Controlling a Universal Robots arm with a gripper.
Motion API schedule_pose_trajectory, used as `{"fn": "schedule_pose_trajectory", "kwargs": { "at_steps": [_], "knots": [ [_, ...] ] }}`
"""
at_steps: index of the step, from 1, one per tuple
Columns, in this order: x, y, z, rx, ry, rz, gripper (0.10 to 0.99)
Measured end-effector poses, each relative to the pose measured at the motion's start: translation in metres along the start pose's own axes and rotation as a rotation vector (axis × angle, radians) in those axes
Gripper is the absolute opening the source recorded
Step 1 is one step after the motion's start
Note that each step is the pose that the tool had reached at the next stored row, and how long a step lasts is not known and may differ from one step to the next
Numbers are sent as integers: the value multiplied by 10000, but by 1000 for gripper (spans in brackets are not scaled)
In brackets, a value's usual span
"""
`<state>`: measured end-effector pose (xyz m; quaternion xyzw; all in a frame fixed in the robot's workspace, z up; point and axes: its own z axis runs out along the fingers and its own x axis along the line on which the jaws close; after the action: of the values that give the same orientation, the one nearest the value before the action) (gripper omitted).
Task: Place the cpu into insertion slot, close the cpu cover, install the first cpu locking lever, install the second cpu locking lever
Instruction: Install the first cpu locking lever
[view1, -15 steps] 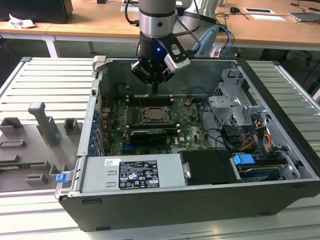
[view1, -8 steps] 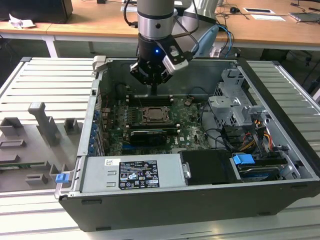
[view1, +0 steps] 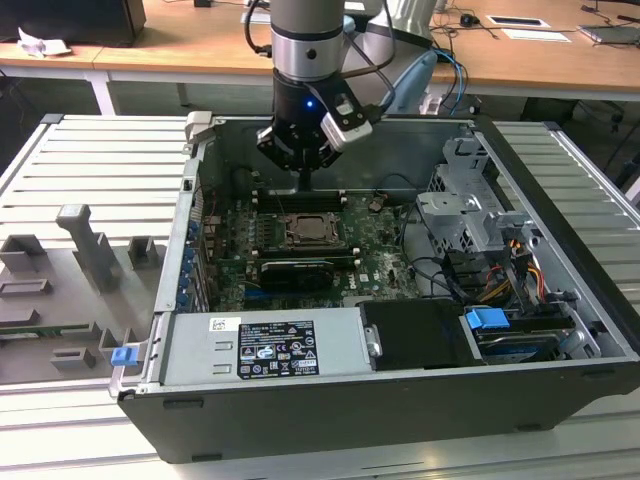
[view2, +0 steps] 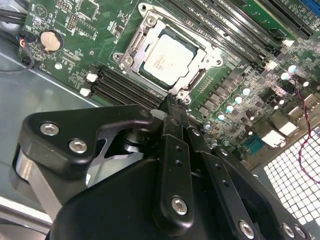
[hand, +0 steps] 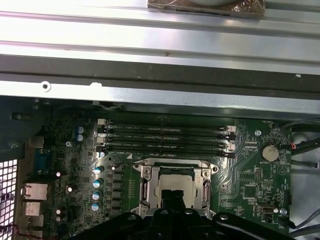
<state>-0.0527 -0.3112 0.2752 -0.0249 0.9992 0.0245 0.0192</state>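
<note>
The cpu (view2: 165, 57) lies flat in the insertion slot (view1: 315, 230) on the green motherboard, its pale metal face up. The silver cpu cover (view2: 131, 47) lies down around it as a frame. In the first wrist view the cpu (hand: 175, 183) and cover (hand: 146, 187) sit just past the fingertips. My gripper (view2: 172, 102) hangs a little above the board at the socket's edge, by the memory slots. Its black fingers are pressed together and hold nothing. In the exterior view the gripper (view1: 304, 186) points straight down inside the open case. I cannot tell how the locking levers stand.
Long black memory slots (hand: 165, 139) run beside the socket. The case wall (view1: 200, 180) is at the exterior view's left. The drive cage (view1: 470, 215) and loose cables (view1: 455, 270) stand at its right, and the power supply (view1: 265, 345) in front. Grey fixtures (view1: 85, 250) stand outside the case.
</note>
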Motion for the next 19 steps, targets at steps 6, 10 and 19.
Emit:
{"fn": "schedule_pose_trajectory", "kwargs": {
  "at_steps": [6,10,19],
  "knots": [
    [34,1,10,-1,0,-2,106],
    [139,6,30,0,-3,18,106],
    [171,6,74,4,241,326,106]
  ]
}}
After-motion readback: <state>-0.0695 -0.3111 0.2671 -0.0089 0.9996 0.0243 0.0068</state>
